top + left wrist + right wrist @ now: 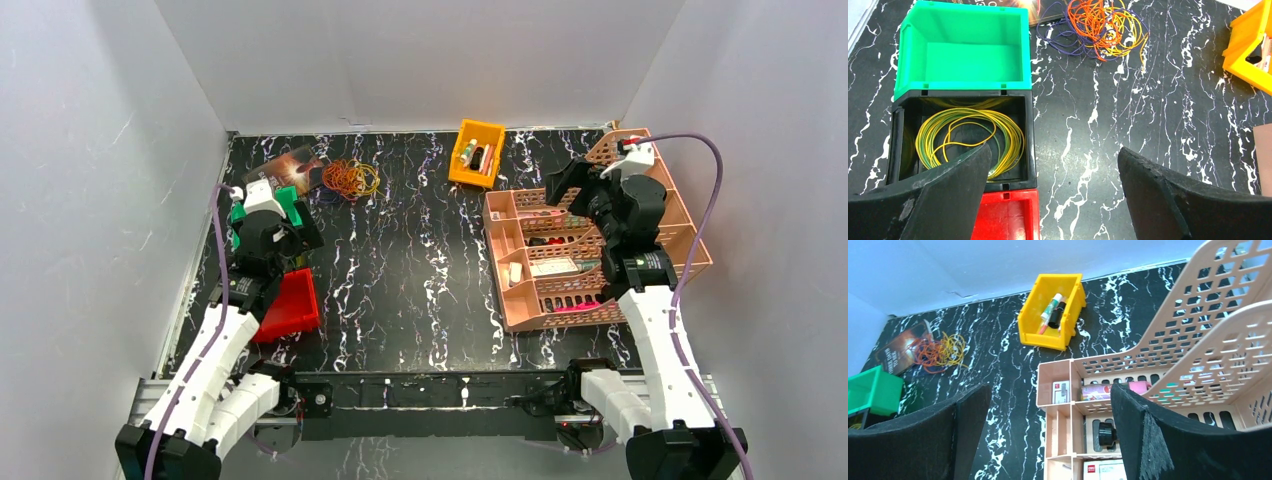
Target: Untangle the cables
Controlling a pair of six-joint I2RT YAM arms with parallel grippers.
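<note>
Locate the cables (350,178) at 11 o'clock on the counter (420,280), lying partly against a dark glossy card (290,165). Treat as one loose knot of very thin, limp wire loops: orange at the core, yellow toward 3 o'clock, dark purple strands trailing at the rim. Expect springy loops and easy snagging.

Note the left pincer (1053,150) released, jaws spread wide and gripping nothing, hovering by the black bin (963,95) at 9 o'clock, well apart from the tangle. Note the right pincer (1050,386) likewise released and empty, raised above the perforated pink organizer (505,300) at 3 o'clock.

Judge the step as the reach toward the tangle, not yet begun. Read the yellow-green coil (968,132), lying flat in the black bin between the green bin (963,50) and the red bin (1008,215), as probably one strand sorted out.

For the next move, carry the left pincer toward 12 o'clock, lower over an outer loop, preferably a purple strand at the edge, and close on that single wire only. Lift slowly; bring the right pincer across to pin the remaining mass.
</note>
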